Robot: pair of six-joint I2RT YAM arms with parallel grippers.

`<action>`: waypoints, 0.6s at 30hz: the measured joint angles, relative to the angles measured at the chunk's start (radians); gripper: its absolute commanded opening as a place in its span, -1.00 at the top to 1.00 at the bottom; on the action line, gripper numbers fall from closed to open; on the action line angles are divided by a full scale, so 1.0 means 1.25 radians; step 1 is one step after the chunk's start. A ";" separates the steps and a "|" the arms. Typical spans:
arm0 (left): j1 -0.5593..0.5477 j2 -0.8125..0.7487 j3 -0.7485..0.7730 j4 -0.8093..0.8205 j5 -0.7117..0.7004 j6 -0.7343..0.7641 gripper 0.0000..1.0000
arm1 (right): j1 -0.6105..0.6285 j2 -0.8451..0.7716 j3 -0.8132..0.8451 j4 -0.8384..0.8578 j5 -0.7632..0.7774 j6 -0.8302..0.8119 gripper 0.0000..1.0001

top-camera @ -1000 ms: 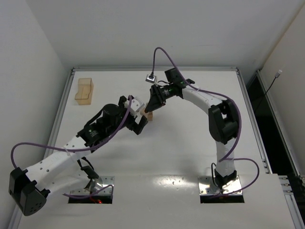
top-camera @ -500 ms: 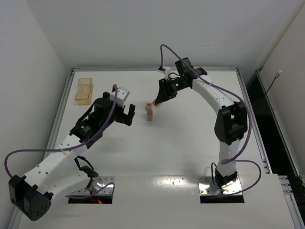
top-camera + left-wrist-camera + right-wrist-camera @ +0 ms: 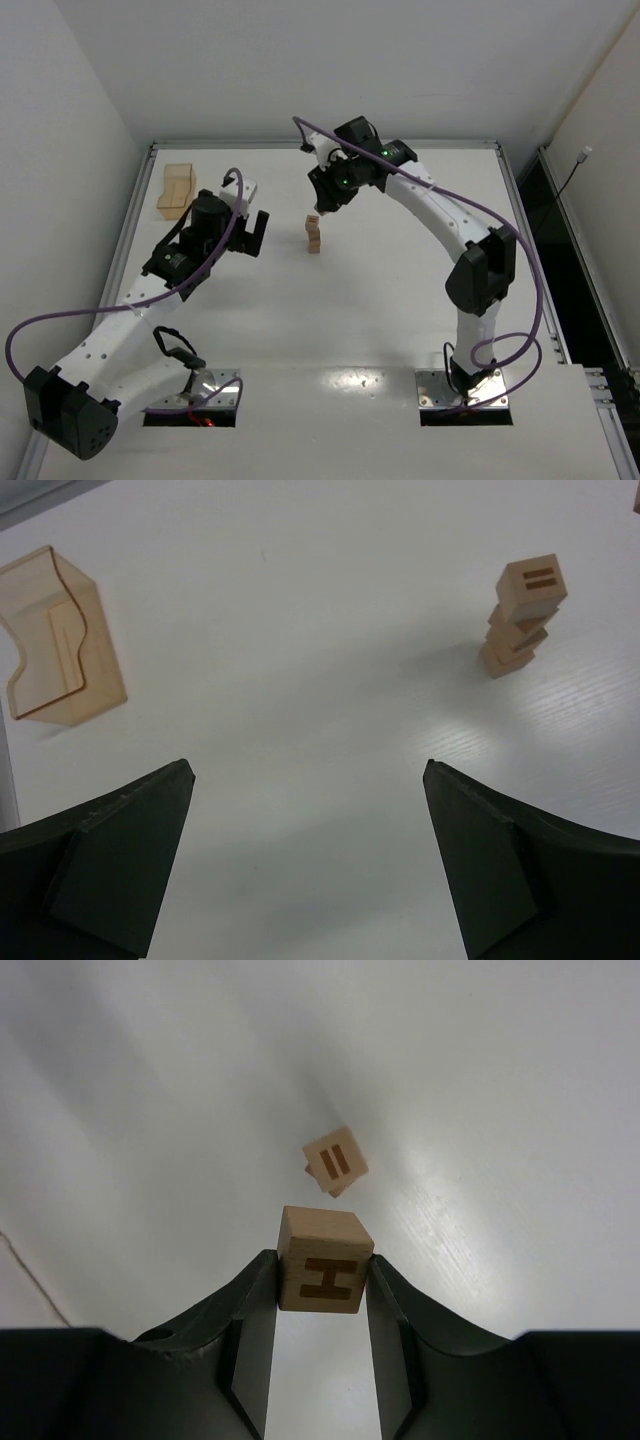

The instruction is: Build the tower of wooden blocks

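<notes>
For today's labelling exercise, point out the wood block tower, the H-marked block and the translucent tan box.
wood block tower (image 3: pixel 520 620): left wrist view, middle of the stack.
H-marked block (image 3: pixel 322 1278): right wrist view, its lettered face.
translucent tan box (image 3: pixel 62 650): left wrist view, its middle.

You'll see a pale translucent tan box sitting on the white table, near the table's far left corner and just inside the table's metal edge rail. Past the table's right side, a white-tipped cable hangs.
</notes>
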 measured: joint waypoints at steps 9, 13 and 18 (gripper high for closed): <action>0.072 0.017 0.042 -0.030 -0.022 0.007 -0.99 | 0.090 0.044 0.081 -0.001 0.150 -0.049 1.00; 0.118 0.042 0.070 -0.038 -0.033 -0.002 -0.99 | 0.101 0.080 0.081 -0.010 0.203 -0.052 1.00; 0.165 0.071 0.081 -0.046 -0.031 -0.021 -0.99 | 0.104 0.107 0.087 -0.022 0.232 -0.051 1.00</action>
